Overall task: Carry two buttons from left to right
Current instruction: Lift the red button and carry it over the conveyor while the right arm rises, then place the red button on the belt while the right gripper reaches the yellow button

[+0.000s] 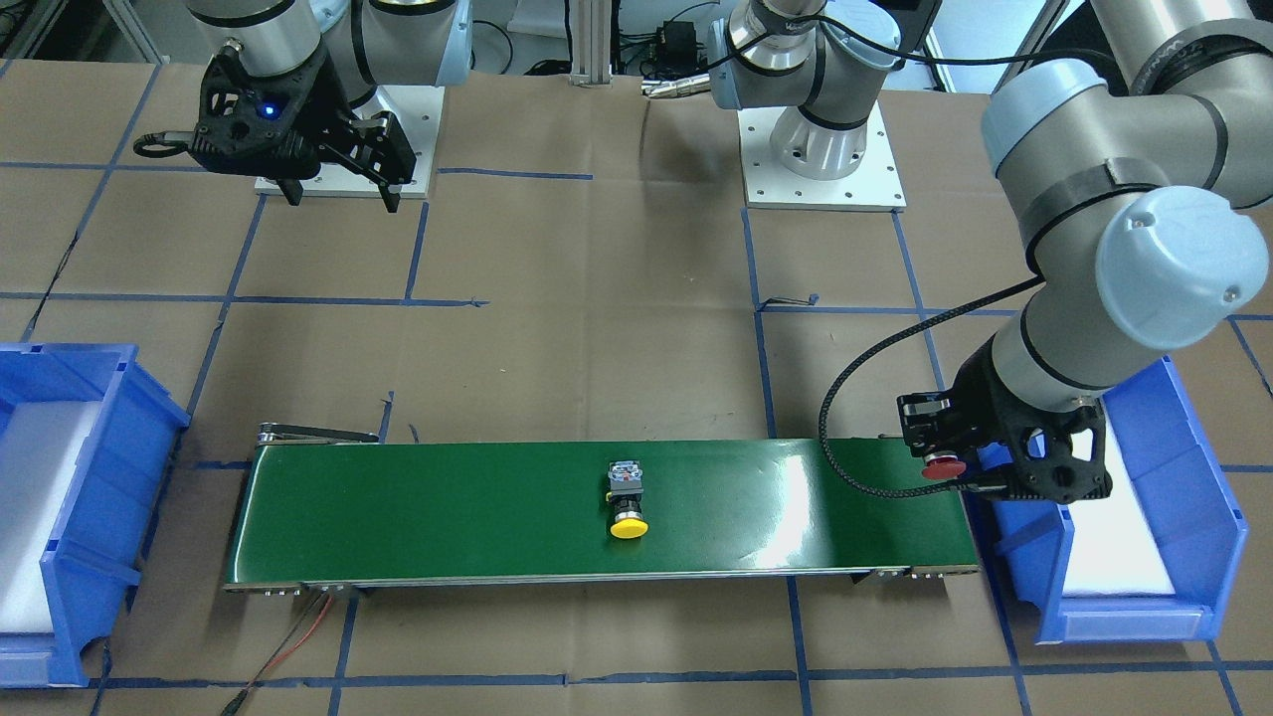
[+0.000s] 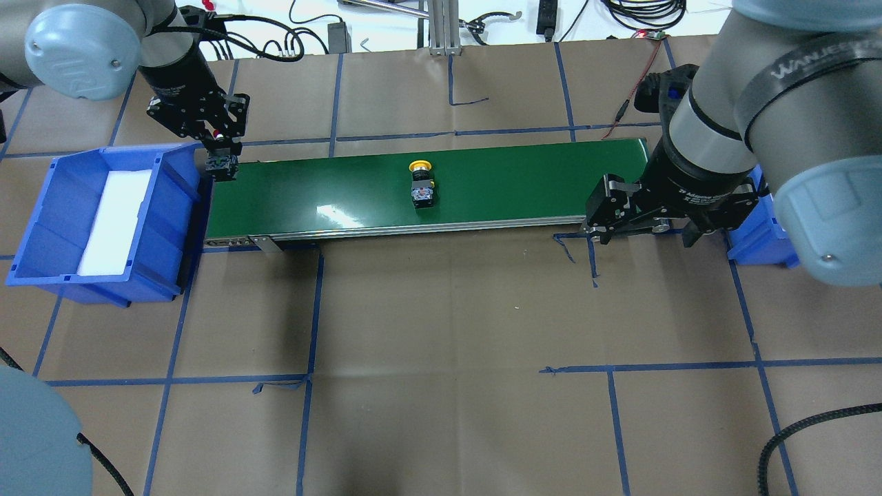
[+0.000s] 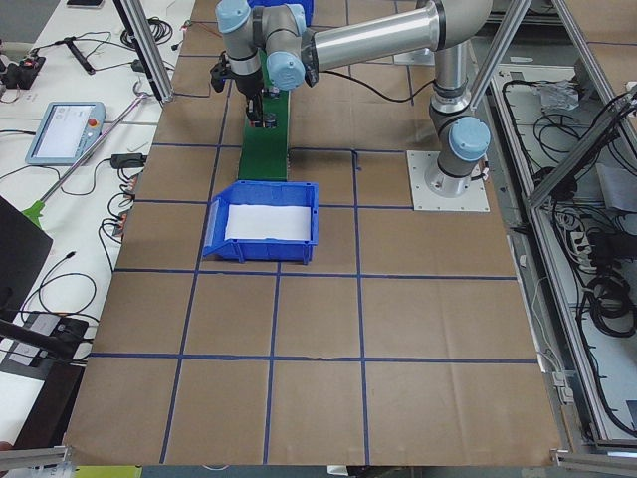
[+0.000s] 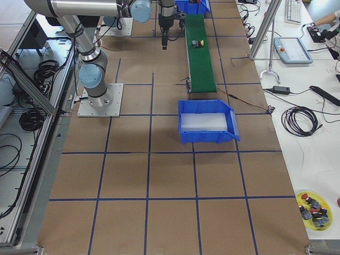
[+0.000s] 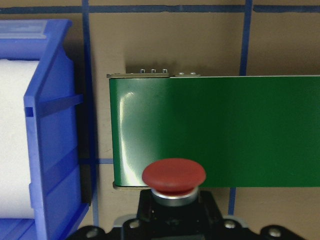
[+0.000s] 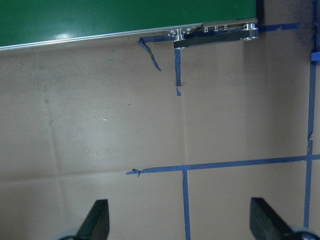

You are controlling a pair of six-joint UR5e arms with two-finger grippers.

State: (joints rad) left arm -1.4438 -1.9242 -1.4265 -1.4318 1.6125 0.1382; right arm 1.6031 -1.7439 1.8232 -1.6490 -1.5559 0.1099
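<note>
Red button (image 5: pixel 174 176) sat clamped in the left gripper (image 2: pixel 220 151) at the green belt's (image 1: pixel 448 507) end beside a blue bin (image 5: pixel 50 125), the yellow button (image 1: pixel 627 502) lay mid-belt, and the right gripper (image 1: pixel 341 199) hung wide open above the bench (image 6: pixel 100 125).

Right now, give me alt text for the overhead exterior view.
The left gripper holds the red button at the left end of the green belt, beside a blue bin. The yellow button lies on its side mid-belt; the right gripper hangs open beside the belt's right end.
</note>
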